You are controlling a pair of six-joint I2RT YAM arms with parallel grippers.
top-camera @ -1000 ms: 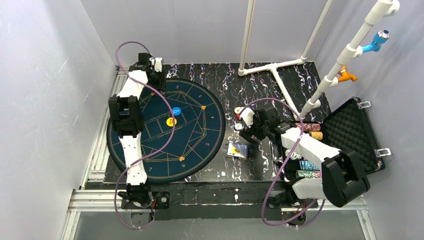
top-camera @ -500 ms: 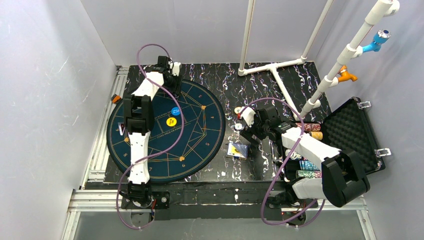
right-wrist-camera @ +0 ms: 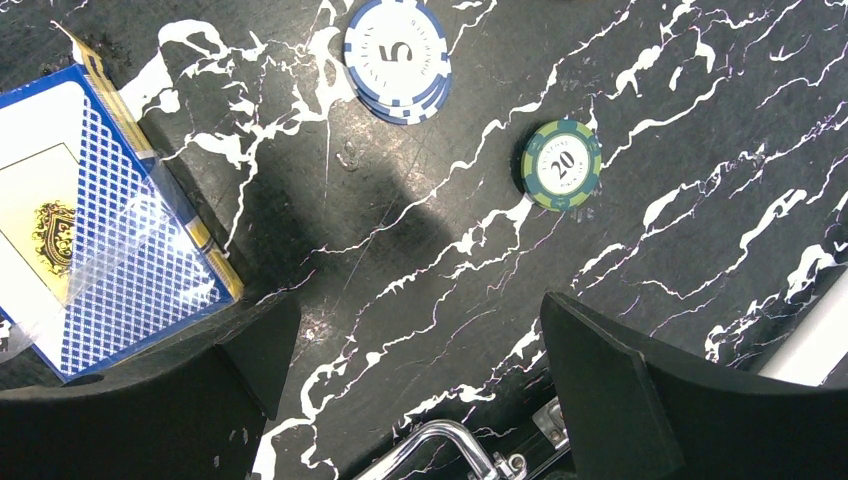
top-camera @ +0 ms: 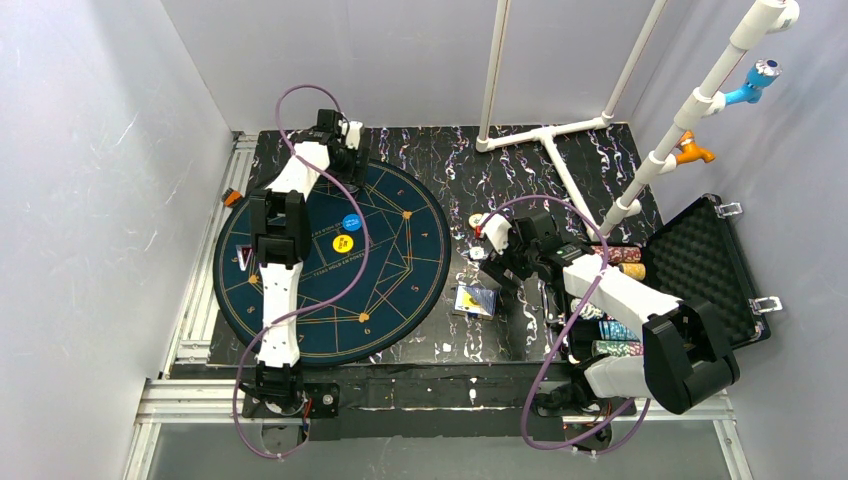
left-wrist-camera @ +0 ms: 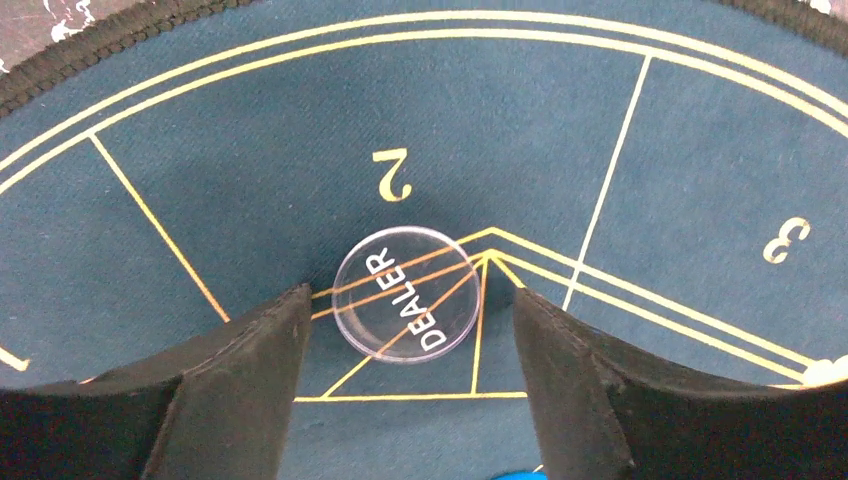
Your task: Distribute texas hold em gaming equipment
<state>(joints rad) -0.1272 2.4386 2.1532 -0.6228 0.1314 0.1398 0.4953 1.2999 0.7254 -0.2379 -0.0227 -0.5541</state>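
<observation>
At seat 2 on the poker mat [left-wrist-camera: 250, 150], the clear DEALER button [left-wrist-camera: 405, 295] lies flat and free between the left gripper's [left-wrist-camera: 410, 300] parted fingers. Risk: on a skewed retreat the nearer pad clips the rim and drags it off spot. Right gripper [right-wrist-camera: 415, 305] is wide and empty, near the 20 chip [right-wrist-camera: 561, 165].

From high above, on the near side of the round dark-blue felt mat with gold lines [top-camera: 400, 290], we look down over everything. Our left wrist view hangs close over the mat's far rim — ground both share; the right wrist view faces black white-veined tabletop [right-wrist-camera: 650, 130] right of the mat.
</observation>
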